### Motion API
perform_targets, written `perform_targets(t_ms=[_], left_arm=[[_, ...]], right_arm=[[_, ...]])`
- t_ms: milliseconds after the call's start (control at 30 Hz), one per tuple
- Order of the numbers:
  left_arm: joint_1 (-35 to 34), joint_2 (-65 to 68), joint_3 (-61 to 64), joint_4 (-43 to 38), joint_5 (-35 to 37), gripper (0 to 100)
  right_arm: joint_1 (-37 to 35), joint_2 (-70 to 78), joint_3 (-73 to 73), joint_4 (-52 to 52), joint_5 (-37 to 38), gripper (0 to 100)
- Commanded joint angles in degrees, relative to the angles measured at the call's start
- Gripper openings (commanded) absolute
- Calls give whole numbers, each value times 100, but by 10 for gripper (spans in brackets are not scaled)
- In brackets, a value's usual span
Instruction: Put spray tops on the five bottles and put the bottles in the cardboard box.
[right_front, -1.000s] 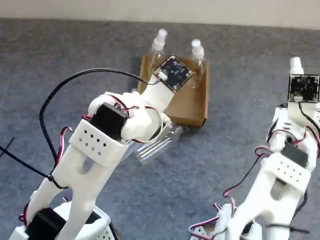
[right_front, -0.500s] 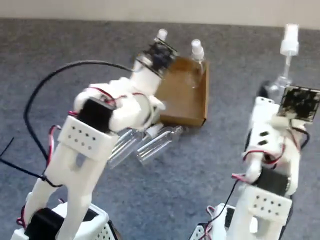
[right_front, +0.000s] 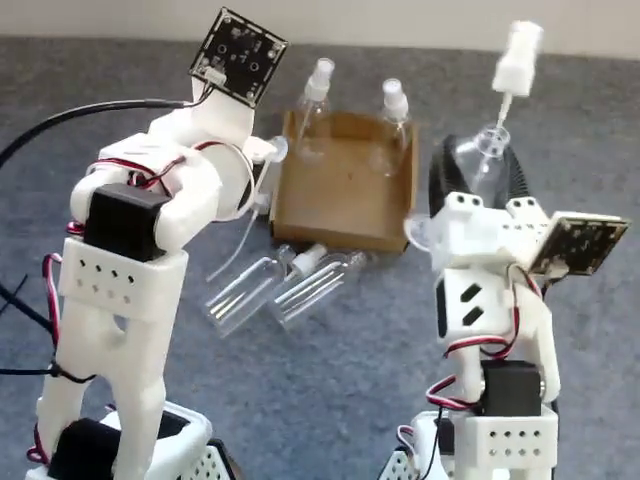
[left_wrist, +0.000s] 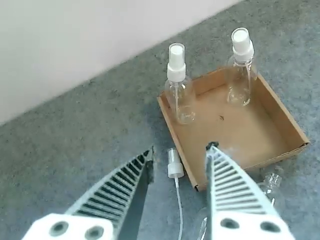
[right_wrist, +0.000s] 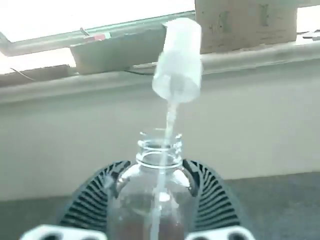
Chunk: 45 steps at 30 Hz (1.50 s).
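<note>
My right gripper (right_front: 478, 168) (right_wrist: 156, 167) is shut on a clear bottle (right_front: 487, 150) (right_wrist: 152, 205), held upright above the carpet to the right of the cardboard box (right_front: 345, 232). A white spray top (right_front: 517, 55) (right_wrist: 177, 60) stands raised over the bottle's neck, its tube down inside. In the box stand two capped bottles (left_wrist: 179, 87) (left_wrist: 240, 67). My left gripper (left_wrist: 180, 151) is open, high above a loose spray top (left_wrist: 174, 165) that lies on the carpet left of the box. Two clear bottles (right_front: 245, 290) (right_front: 322, 285) lie in front of the box.
Grey carpet (right_front: 400, 330) covers the table, with free room in front of the lying bottles and between the arms. A pale wall (left_wrist: 75, 45) runs behind the box. A black cable (right_front: 60, 120) loops off the left arm.
The left arm drew back from over the box and rose, uncovering the box. The right arm lifted its bottle and swung it left toward the box.
</note>
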Motion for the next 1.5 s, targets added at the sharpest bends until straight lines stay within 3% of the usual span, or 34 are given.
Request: perform_targets(t_ms=[0,300,433,700,767,900,1000,1167,1333,1467], left_arm=[[-84,-171,-251,-105,-62,158],[-84,-171,-198,-62,-62,158],[-268,-215,-198,44,-62,158],[-1095,-567,708,598,-79,155],[-1209,-1042,1516,281,-79,157],[-1209,-2413,3767,-1178,-62,165],[-1174,-3442,5059,-1934,97,220],[-884,-4945,5930,-2004,870,261],[-127,-5982,6484,-2013,949,262],[92,-6202,6598,-2092,949,260]], right_arm=[[-400,-286,-4,-769,-79,5],[-479,-312,365,-927,290,5],[-664,242,523,-435,677,5],[-1367,1903,-1059,470,800,4],[-1578,2325,-1578,796,800,4],[-2062,3108,-2378,1244,800,4],[-2264,3609,-2756,1226,791,4],[-2598,4462,-3301,1112,791,4],[-2747,5174,-3705,1103,536,4],[-2818,5473,-3881,1095,510,4]])
